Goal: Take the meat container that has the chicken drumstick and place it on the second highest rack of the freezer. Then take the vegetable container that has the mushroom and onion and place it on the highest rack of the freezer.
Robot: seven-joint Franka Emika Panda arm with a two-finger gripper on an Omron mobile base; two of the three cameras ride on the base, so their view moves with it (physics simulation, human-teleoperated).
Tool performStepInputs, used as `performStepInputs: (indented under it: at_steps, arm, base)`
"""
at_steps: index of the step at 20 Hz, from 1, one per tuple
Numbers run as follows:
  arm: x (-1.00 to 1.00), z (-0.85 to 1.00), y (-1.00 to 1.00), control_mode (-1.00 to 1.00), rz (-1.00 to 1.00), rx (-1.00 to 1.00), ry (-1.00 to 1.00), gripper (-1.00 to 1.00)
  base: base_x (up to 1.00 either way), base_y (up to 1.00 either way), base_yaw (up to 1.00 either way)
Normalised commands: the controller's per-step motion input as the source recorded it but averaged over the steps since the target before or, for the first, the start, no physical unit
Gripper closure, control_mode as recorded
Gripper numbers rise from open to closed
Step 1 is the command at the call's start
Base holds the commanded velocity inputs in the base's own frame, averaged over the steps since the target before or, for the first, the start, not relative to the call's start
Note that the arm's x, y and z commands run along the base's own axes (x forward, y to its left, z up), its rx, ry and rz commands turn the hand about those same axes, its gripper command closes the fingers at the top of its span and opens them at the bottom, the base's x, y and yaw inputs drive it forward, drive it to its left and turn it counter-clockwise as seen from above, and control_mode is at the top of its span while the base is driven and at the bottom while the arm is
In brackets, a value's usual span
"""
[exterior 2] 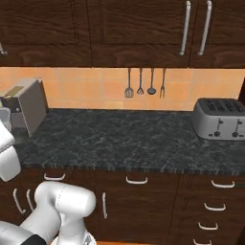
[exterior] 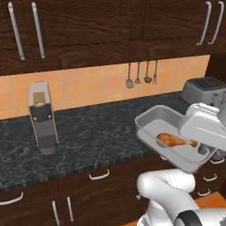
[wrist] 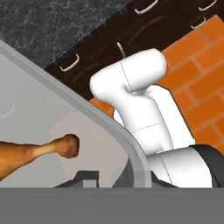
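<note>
I have the meat container [exterior: 165, 132] lifted clear of the counter [exterior: 88, 132], tilted, my fingers [wrist: 107, 178] pinching its rim at one corner. The chicken drumstick [exterior: 175, 141] lies loose inside. The tray looks rigid and light, but held by one corner it could tip and let the drumstick slide.

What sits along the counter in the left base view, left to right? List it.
Grey upright appliance → hanging utensils on the wall → meat container with the chicken drumstick, held up by the gripper → toaster.
</note>
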Motion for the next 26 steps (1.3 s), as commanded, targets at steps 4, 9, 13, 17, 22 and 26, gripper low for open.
performStepInputs:
  at_steps: [4,9,13,17,22,26]
  arm:
    - [0.00,0.00,0.00,1.00,0.00,0.00,0.00,1.00]
    - [0.00,0.00,0.00,1.00,0.00,0.00,0.00,1.00]
    - [0.00,0.00,0.00,1.00,0.00,0.00,0.00,1.00]
    - [0.00,0.00,0.00,1.00,0.00,0.00,0.00,1.00]
    - [0.00,0.00,0.00,1.00,0.00,0.00,0.00,1.00]
    - [0.00,0.00,0.00,1.00,0.00,0.00,0.00,1.00]
  base:
    - [-0.36,-0.31,-0.64]
    - [0.00,-0.26,-0.81]
    - [0.00,-0.35,-0.82]
    - [0.00,-0.41,-0.80]
    - [0.16,-0.25,-0.75]
    - [0.45,-0.22,-0.65]
